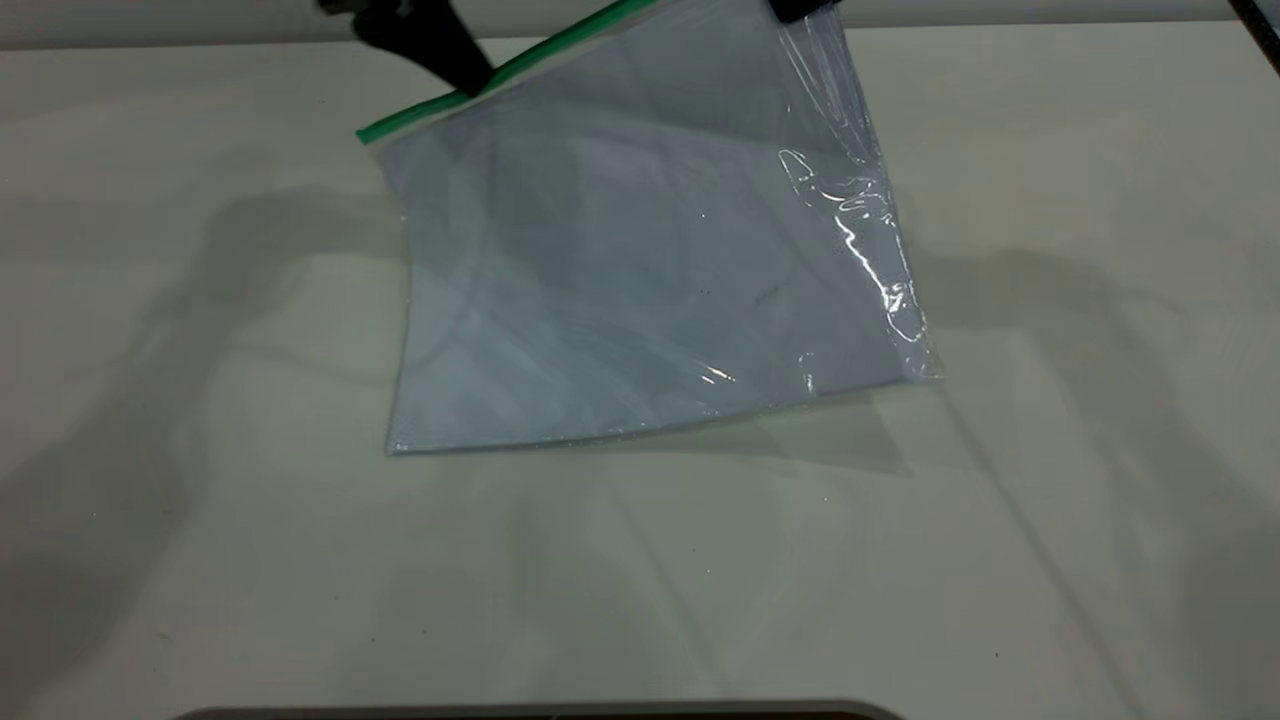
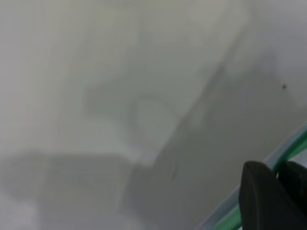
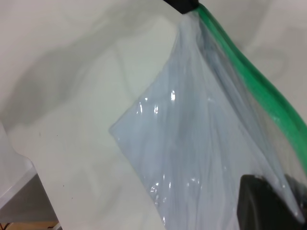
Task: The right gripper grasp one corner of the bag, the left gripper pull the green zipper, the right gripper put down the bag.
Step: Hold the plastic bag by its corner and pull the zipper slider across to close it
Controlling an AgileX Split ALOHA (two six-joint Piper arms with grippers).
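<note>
- The bag (image 1: 640, 290), clear plastic with white sheets inside, is hanging tilted in the upper middle of the frame, its lower edge resting on the table (image 1: 200, 560).
- The green zipper (image 1: 500, 75) is running diagonally along the top edge, rising toward the upper right.
- The corner (image 1: 800, 25) is sitting lifted at the frame's top.

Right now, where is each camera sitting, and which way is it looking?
Exterior view: outside the rig, facing both arms, looking down on the table and the lifted bag; the left gripper is on the green zipper, the right gripper at the bag's top corner.
Left wrist view: on the left arm, looking past its fingertips along the green zipper to the table.
Right wrist view: on the right arm, looking down the hanging bag; its own finger and the far left gripper show.
All three share the green zipper.
</note>
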